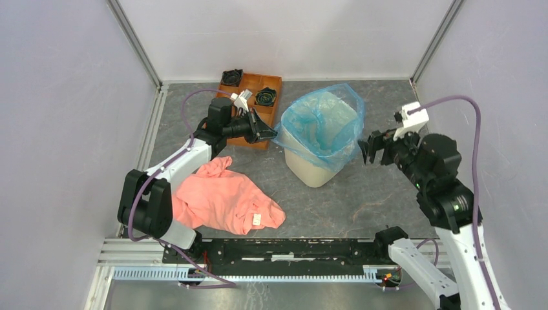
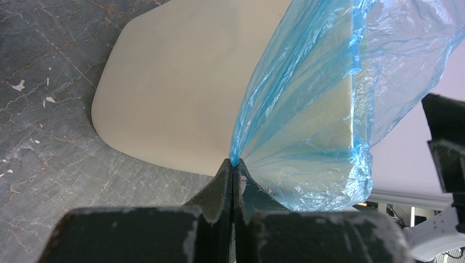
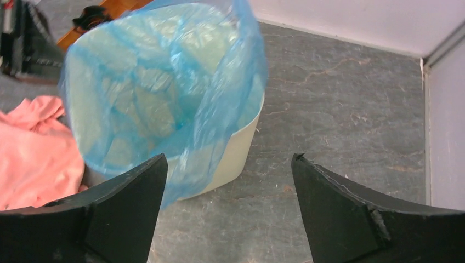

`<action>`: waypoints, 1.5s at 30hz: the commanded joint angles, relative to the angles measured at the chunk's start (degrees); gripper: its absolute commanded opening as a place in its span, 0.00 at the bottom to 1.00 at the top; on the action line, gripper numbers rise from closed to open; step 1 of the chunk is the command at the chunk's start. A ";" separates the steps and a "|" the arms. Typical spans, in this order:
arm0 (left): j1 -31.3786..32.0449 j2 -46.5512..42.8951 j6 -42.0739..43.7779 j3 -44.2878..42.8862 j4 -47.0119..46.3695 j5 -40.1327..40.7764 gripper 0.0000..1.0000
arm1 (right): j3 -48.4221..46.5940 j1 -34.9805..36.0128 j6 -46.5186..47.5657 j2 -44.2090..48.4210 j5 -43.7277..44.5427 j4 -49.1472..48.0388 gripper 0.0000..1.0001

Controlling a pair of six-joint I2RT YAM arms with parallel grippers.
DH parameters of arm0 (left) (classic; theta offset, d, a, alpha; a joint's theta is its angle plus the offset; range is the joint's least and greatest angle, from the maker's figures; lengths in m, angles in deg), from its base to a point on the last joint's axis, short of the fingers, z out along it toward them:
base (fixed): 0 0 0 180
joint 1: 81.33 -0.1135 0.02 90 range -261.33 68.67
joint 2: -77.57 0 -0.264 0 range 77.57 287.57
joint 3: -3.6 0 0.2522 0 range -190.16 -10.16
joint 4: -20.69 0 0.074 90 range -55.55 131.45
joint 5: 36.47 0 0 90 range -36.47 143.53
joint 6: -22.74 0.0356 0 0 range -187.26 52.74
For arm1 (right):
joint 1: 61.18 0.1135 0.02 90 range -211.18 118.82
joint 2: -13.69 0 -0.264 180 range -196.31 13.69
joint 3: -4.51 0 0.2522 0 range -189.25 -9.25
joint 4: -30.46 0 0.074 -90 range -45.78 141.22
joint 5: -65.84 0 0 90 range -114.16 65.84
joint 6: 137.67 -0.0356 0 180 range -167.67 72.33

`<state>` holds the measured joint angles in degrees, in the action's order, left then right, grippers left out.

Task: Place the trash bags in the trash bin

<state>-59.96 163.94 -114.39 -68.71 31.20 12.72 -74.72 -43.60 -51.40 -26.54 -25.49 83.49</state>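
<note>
The cream trash bin [image 1: 312, 169] stands mid-table with the light-blue trash bag [image 1: 323, 123] lining it, the bag's edge draped over the rim. My left gripper [image 1: 271, 134] is shut on the bag's left edge, as the left wrist view shows [image 2: 234, 163], beside the bin's wall [image 2: 164, 98]. The bag [image 2: 329, 109] fans out from the pinch. My right gripper [image 1: 369, 150] is open and empty, just right of the bin. In the right wrist view the gripper [image 3: 229, 159] frames the bin [image 3: 236, 153] and the bag [image 3: 164, 82].
A salmon-pink garment [image 1: 223, 200] lies on the table front-left of the bin, seen also in the right wrist view [image 3: 33, 148]. An orange-brown compartmented tray [image 1: 255, 103] with black parts sits behind my left gripper. Enclosure walls surround the table.
</note>
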 commanded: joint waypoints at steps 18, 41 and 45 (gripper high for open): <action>0.17 0.00 0.73 -6.04 0.57 1.10 0.02 | 6.54 -0.95 -1.66 -12.53 20.16 -13.29 0.10; 0.33 3.99 0.29 -6.32 -0.89 0.48 0.02 | -0.59 -3.38 3.98 -9.45 18.15 0.86 0.81; 0.30 3.88 0.22 -6.50 -0.80 0.26 0.02 | -8.27 -3.38 9.41 -12.21 14.37 0.03 0.83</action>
<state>-59.96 169.36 -114.39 -73.86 31.77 13.52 -75.99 -46.83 -47.60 -37.05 -8.98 82.90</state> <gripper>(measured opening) 0.028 0.812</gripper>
